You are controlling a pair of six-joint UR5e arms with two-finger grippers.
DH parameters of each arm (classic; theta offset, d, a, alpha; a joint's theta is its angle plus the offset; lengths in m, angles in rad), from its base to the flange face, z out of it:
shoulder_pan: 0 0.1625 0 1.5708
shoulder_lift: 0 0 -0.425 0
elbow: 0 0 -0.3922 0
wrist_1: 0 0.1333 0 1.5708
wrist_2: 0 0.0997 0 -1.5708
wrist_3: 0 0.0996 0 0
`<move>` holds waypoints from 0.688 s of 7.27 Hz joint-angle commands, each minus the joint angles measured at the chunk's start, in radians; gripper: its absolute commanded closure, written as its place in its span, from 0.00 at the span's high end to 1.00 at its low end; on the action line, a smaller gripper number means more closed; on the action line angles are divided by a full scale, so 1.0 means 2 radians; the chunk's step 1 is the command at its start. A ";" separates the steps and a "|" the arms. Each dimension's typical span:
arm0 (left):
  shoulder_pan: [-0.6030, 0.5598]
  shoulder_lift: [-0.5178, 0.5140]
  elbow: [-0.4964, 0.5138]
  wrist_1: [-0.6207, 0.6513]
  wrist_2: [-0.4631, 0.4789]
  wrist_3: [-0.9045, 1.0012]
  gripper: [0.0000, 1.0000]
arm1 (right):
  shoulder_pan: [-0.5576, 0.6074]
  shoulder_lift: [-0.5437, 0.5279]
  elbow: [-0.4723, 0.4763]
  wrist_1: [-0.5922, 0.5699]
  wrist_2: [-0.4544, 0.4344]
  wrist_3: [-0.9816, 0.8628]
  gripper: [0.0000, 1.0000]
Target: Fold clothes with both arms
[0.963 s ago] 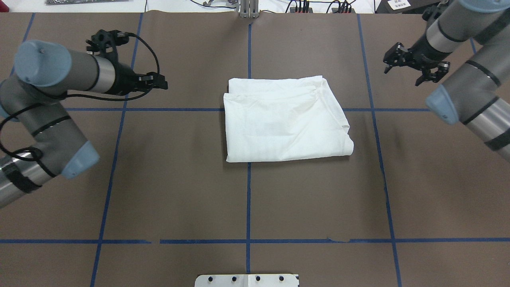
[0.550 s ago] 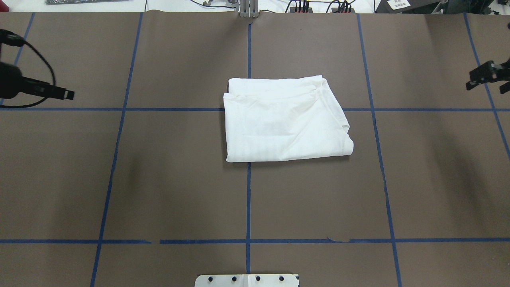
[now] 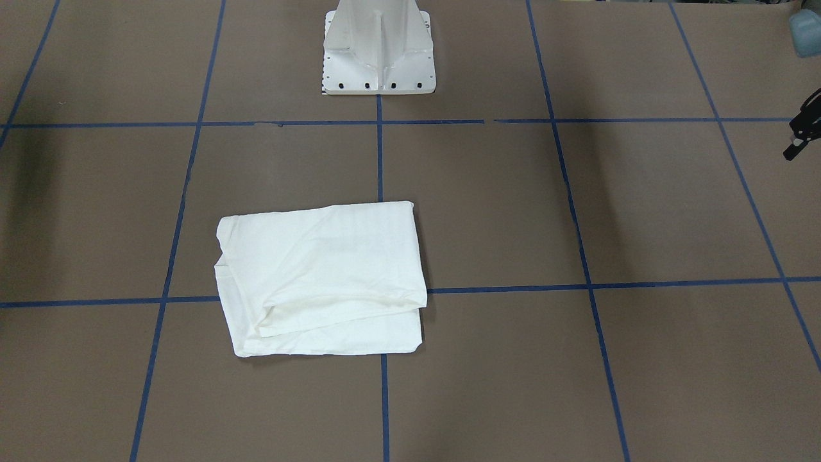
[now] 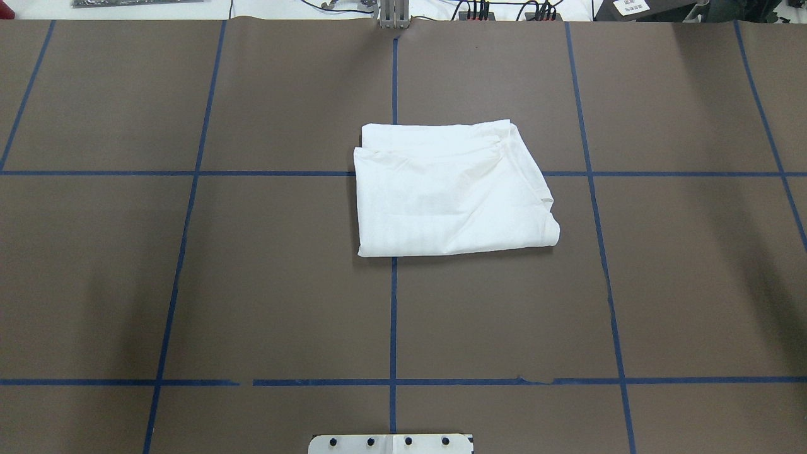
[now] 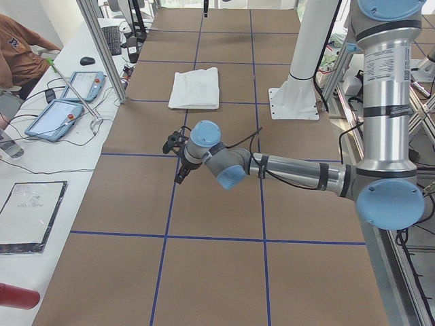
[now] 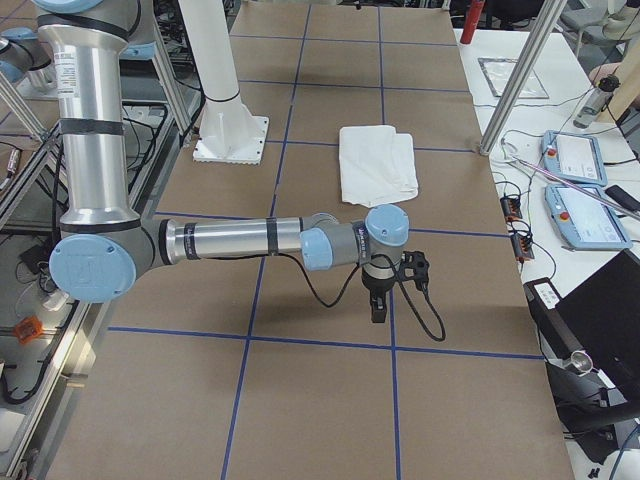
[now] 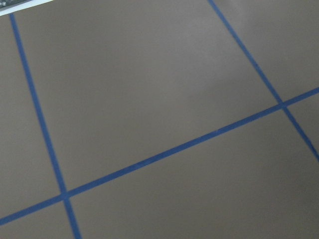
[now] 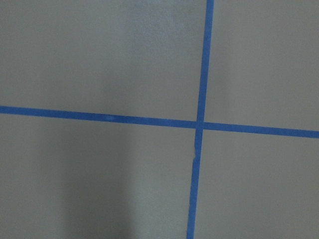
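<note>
Table (image 4: pixel 252 284): brown surface, blue tape grid.
Left arm (image 5: pixel 292 170): extended low over table, well apart from shirt (image 4: pixel 451 189).
Right arm (image 6: pixel 230 240): extended low, opposite end.
Shirt: white, folded, flat near table centre.
Left gripper (image 5: pixel 178 163): finger spacing cannot be told.
Right gripper (image 6: pixel 378 308): finger spacing cannot be told.

Left claw (image 3: pixel 802 131) cut off at pic edge; right claw too small; states unclear.

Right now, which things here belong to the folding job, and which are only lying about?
Job in hand:
white shirt, lying folded
left claw
right claw, like the left one well away from the shirt

Lying about:
white pedestal base
two tablets
blue tape lines
</note>
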 commanded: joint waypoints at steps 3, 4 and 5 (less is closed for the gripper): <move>-0.045 0.005 0.002 0.036 -0.003 0.101 0.99 | 0.004 -0.009 0.007 -0.009 -0.003 -0.021 1.00; -0.047 0.004 0.000 0.075 0.030 0.102 0.99 | 0.008 -0.019 0.019 -0.008 -0.003 -0.021 1.00; -0.049 -0.008 0.003 0.104 0.056 0.112 0.99 | 0.009 -0.024 0.015 -0.008 -0.005 -0.020 1.00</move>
